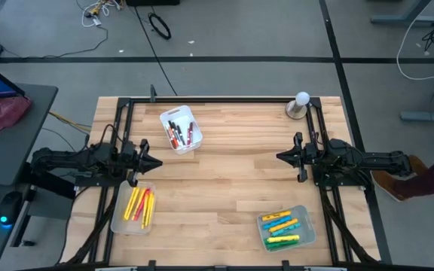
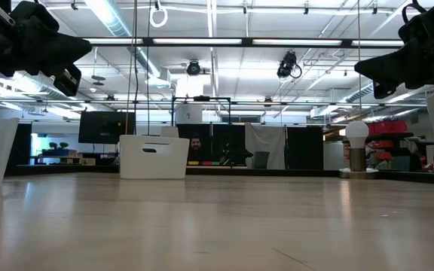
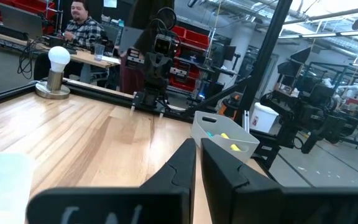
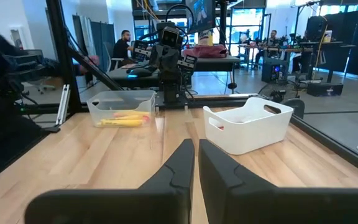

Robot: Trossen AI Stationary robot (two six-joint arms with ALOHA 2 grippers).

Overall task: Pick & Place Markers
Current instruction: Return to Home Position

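The markers lie in three trays. A white tray point(image 1: 181, 129) near the far edge holds dark and red markers point(image 1: 179, 134). A clear tray point(image 1: 136, 208) at the near left holds yellow and red markers point(image 4: 124, 118). A clear tray point(image 1: 285, 228) at the near right holds blue, yellow and green markers point(image 1: 281, 226). My left gripper point(image 1: 157, 162) hovers shut above the table's left side, between the white tray and the near-left tray, pointing right. My right gripper point(image 1: 279, 156) hovers shut at the right side, pointing left. Both are empty.
A white bulb on a round base point(image 1: 301, 104) stands at the far right corner. A black frame rail point(image 1: 217, 98) runs along the far edge. Bare wood point(image 1: 224, 181) lies between the two grippers. People sit at desks beyond the table point(image 3: 82, 28).
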